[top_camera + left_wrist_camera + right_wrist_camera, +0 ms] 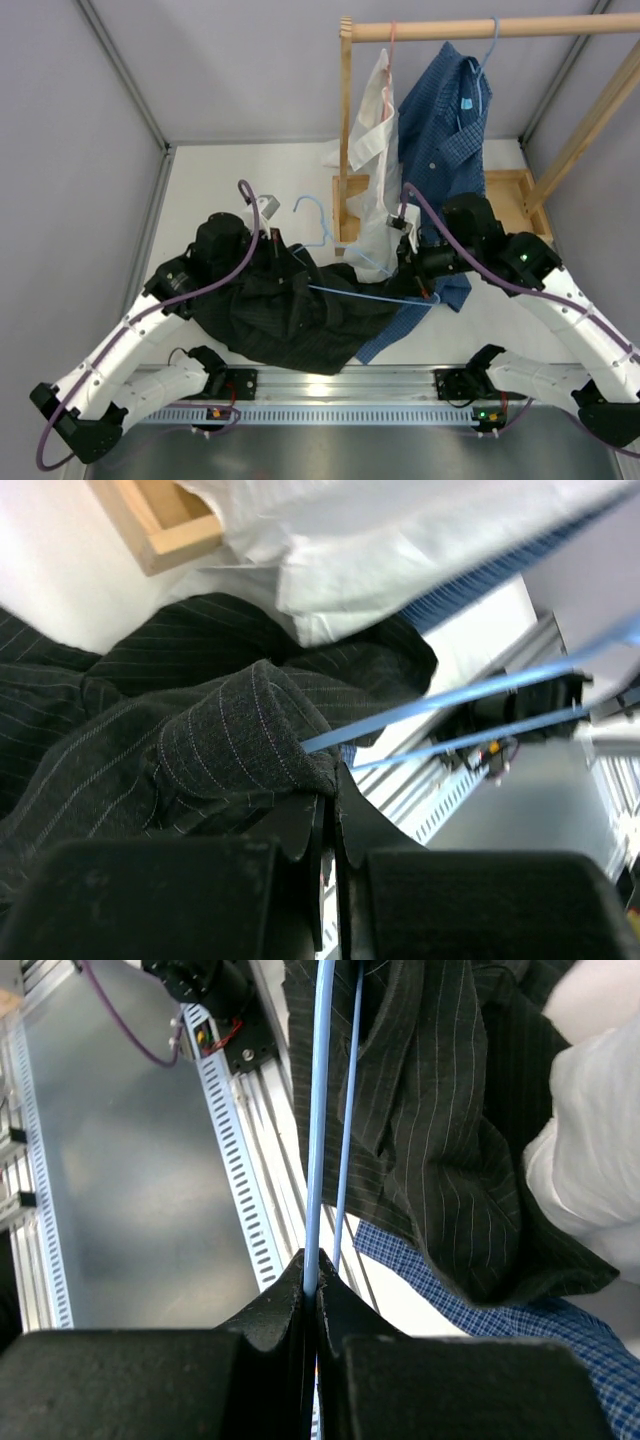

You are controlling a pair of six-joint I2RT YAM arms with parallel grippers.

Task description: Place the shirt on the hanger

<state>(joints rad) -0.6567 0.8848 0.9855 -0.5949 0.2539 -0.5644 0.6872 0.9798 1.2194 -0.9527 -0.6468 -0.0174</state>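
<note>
The black shirt [285, 310] lies bunched on the table in front of the left arm. The light-blue hanger [350, 293] lies partly inside it, its hook [314, 212] pointing to the far side. My left gripper [277, 250] is shut on a fold of the shirt [240, 740], and the hanger's two wires [450, 698] run out from under that fold. My right gripper [418, 283] is shut on the hanger's end; in the right wrist view the blue wire [322, 1110] passes between the closed fingertips, with the shirt [450, 1110] to the right.
A wooden rack [346, 130] stands at the back right. On it hang a white shirt [372, 130] on a pink hanger and a blue checked shirt [440, 130], whose tail reaches the table under my right gripper. An aluminium rail [340, 385] runs along the near edge.
</note>
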